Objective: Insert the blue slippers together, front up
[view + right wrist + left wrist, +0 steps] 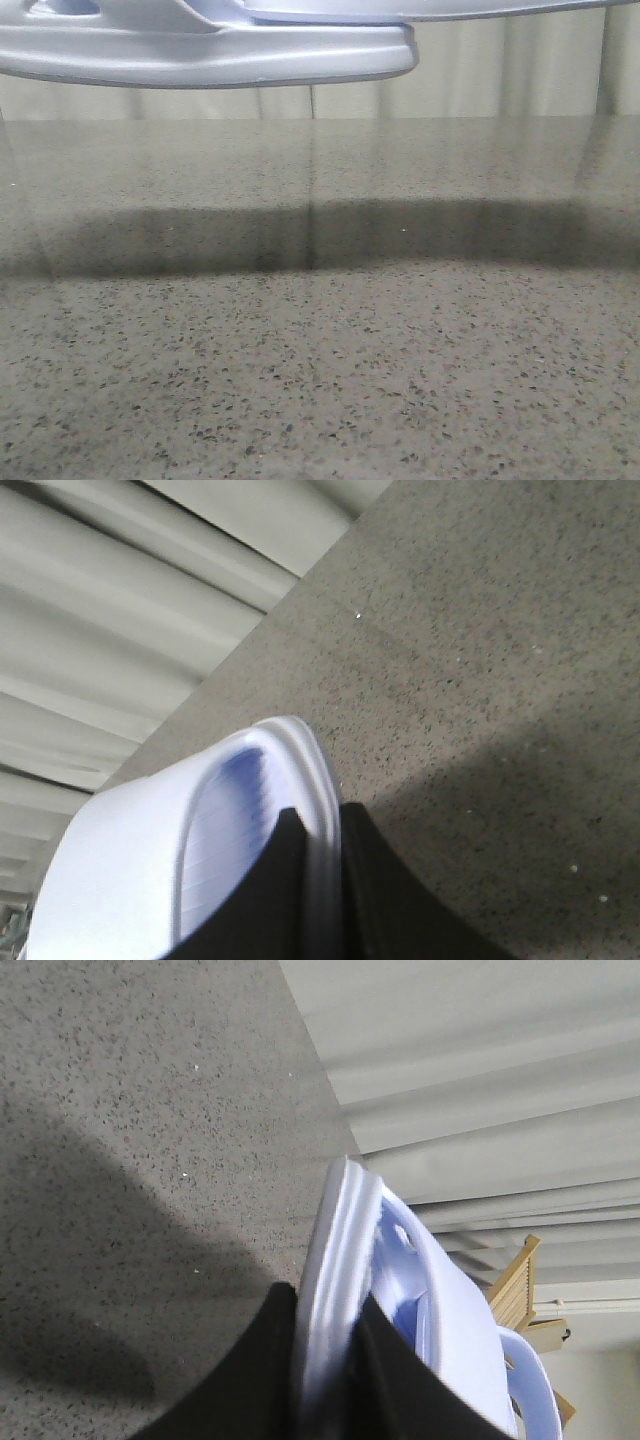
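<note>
Blue slippers (210,45) held aloft, well clear of the speckled worktop (320,380), showing in the front view only as a thick pale sole along the upper edge with a second pale edge overlapping it toward the right. Long dark shadow (320,235) cast across the worktop beneath them.

Left slipper (345,1260) seen edge-on from the left wrist camera, sole rim gripped, wide strap (455,1320) with a small side cut-out bulging away to one side, part of a second strap (530,1380) visible beyond it. Left claw (325,1360) closed on that sole edge, black fingers (255,1380) pressed flat against either face of the foam. Grey worktop and a dark shadow behind, pleated pale curtain (480,1070) farther back, and a piece of wooden furniture (520,1290) near the curtain's lower folds.

Right slipper (200,830) seen from the right wrist camera, rounded end uppermost, smooth pale strap bulging away to the left, a bluish patch of the inside showing. Right claw (320,900) clamped on the rim of the sole, black fingers (390,900) on both sides of the thin pale edge. Speckled worktop beyond, folded curtain behind.
</note>
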